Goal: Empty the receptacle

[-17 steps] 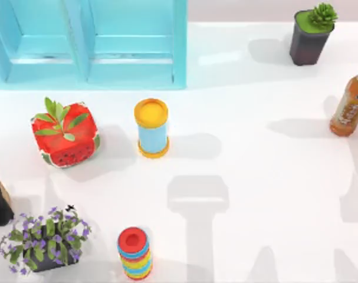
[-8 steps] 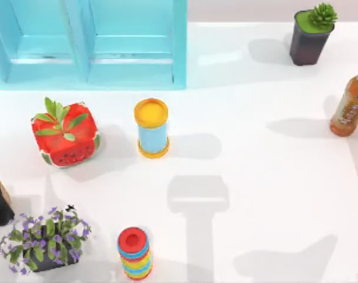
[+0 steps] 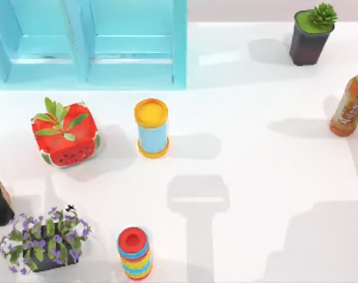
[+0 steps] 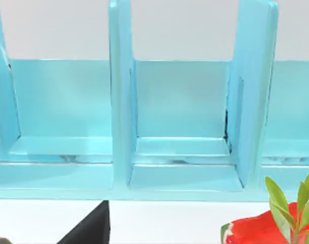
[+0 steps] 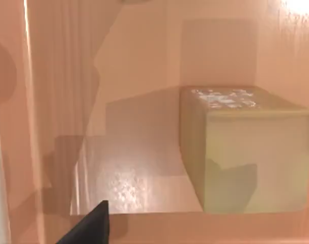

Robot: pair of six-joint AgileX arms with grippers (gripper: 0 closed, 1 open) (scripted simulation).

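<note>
The right gripper (image 5: 90, 226) hangs over a salmon bin (image 5: 57, 101), just a dark tip of it at the frame edge, so I cannot tell whether it is wide or narrow. Inside the bin an olive block (image 5: 248, 152) sits on the floor, close to the near wall.

The left gripper (image 4: 90, 226) is parked facing the blue shelf (image 4: 182, 173); its state cannot be told either. A corner of the red planter (image 4: 256, 231) shows beside it.

From above, nothing on the table (image 3: 255, 171) has moved since a second ago: planter (image 3: 65, 134), can (image 3: 151, 127), rings (image 3: 134, 252), flowers (image 3: 44, 239), bottle (image 3: 350, 103) and succulent (image 3: 311, 32) stand as before. Only the shadow (image 3: 326, 242) at the lower right has changed, from thin streaks to a wedge to a broad patch over that corner
</note>
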